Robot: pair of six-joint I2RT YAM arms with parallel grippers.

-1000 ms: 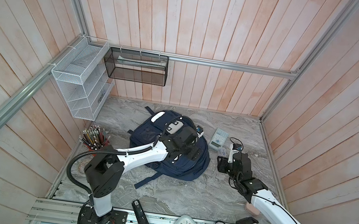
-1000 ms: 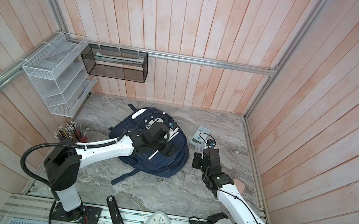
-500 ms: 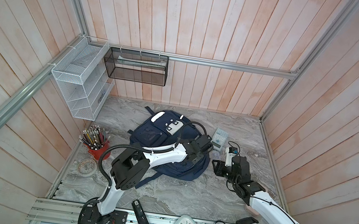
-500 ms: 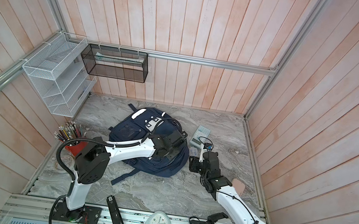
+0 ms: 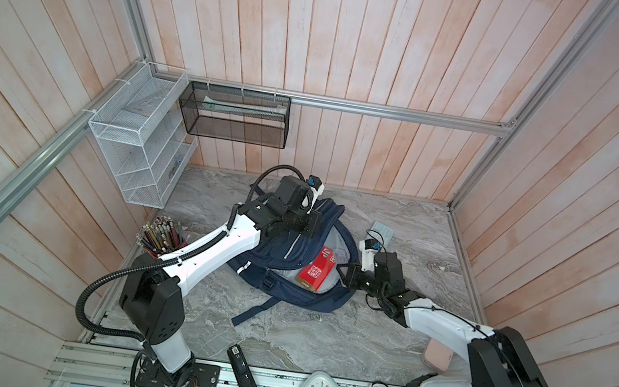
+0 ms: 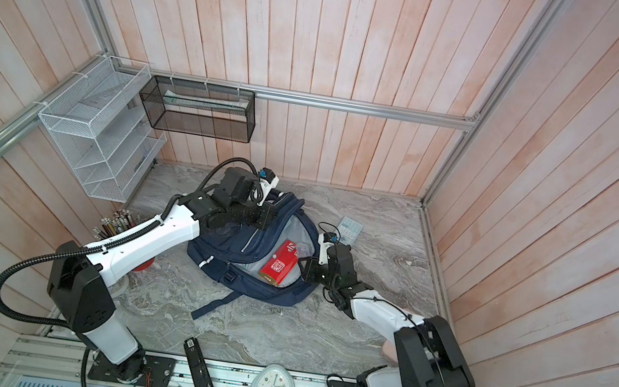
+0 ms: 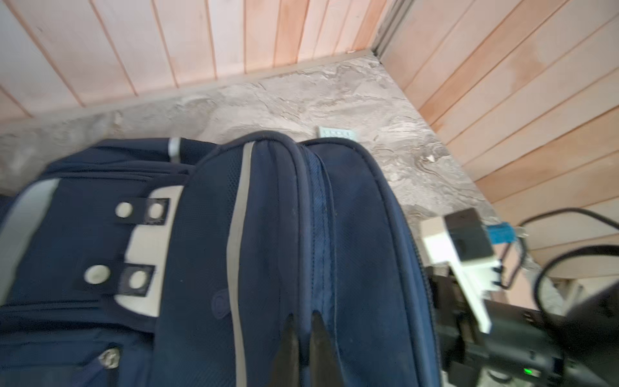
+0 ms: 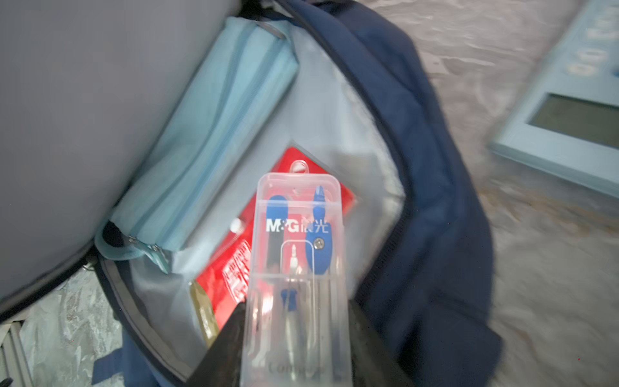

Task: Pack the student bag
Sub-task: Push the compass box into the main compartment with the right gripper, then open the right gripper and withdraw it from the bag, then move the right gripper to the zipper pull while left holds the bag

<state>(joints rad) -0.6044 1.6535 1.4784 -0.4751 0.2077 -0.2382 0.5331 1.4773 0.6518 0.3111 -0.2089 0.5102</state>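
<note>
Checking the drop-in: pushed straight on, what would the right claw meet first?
Held by the right claw, the clear case would likely hit the red box in the open student bag first; depth unclear.

Left fingers (image 7: 289,348) pinched together, right fingers (image 8: 224,348) gripping

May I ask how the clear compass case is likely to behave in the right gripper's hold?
The clear case looks like hard, smooth plastic, so it should stay stiff but might slip between the right gripper's jaws. It is probably light: mainly a compass shows inside.
</note>
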